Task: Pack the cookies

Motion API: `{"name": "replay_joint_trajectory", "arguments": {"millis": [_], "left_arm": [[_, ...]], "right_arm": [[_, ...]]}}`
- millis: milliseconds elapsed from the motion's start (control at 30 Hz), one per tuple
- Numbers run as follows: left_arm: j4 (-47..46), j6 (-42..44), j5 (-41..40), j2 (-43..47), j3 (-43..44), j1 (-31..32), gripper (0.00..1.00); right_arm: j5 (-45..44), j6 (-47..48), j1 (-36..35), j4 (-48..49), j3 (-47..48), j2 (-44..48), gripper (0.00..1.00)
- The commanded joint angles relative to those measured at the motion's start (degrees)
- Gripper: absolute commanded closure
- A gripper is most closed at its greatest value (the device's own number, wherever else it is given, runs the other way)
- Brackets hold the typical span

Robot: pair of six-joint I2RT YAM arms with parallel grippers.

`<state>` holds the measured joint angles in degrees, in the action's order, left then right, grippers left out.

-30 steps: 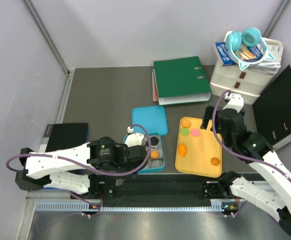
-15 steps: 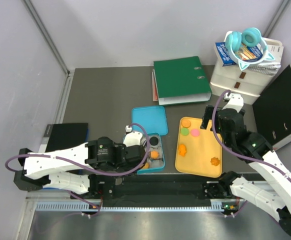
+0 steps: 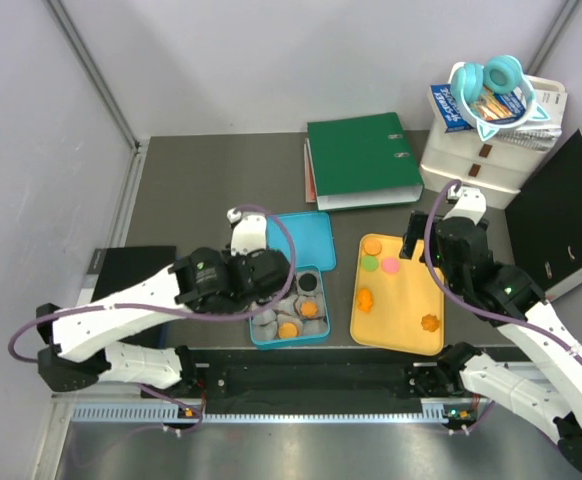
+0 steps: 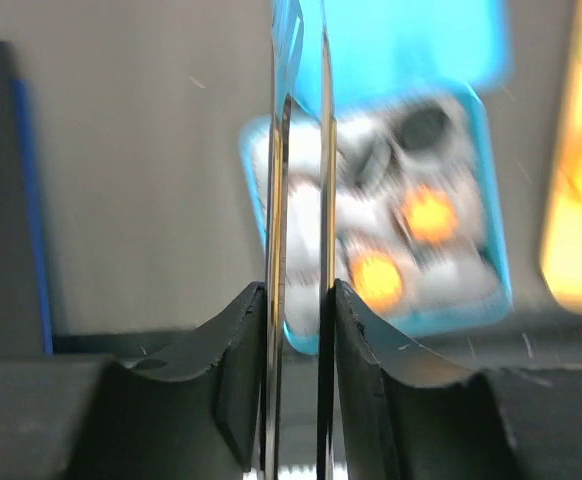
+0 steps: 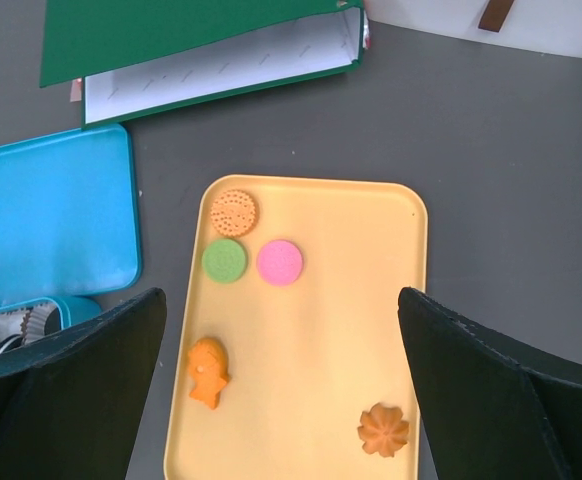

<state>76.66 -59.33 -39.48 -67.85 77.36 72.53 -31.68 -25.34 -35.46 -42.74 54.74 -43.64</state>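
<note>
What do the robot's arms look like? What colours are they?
Both arms have smooth white shells with chunky black joints; the left arm and right arm match. A looping purple cable runs along each. The left gripper has thin shiny metal fingers in black holders; the right gripper has thick black fingers.

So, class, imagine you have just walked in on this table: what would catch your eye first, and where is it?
The bright yellow tray at the front right stands out first, with a pink cookie, a green cookie and three orange cookies on it. Just left of it sits a blue box holding paper cups and more cookies. At the back lie a green binder and, on white drawers, turquoise headphones.
</note>
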Motion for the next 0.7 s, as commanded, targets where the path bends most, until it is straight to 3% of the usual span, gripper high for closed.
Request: {"name": "replay_joint_trajectory", "arguments": {"millis": [0,67,233,400,667], "left_arm": [[-10.9,10.5,-3.5,-2.6,-2.1,-10.6,0.64],[-18.1,15.8,-2.8,-3.9,-3.9,-17.9,0.63],[-31.7,24.9,7.9,-9.6,-5.3,-36.1,0.63],[-35.2,29.4,9.1,-22.3,-0.2,-44.0,0.62],[-34.7,28.6,14.3,-44.2,14.2,-53.2,0.6]], "right_arm": [[1.1,-0.7,-0.5,2.4,0.5,0.6,0.01],[1.1,-0.8,-0.4,2.7,0.5,0.5,0.01],[2.1,-1.6,-0.4,3.1,0.5,-0.4,0.01],[3.2,-1.6,-0.5,3.4,0.5,-0.8,0.01],[4.0,-1.9,-0.5,1.8,0.5,-0.8,0.01]]}}
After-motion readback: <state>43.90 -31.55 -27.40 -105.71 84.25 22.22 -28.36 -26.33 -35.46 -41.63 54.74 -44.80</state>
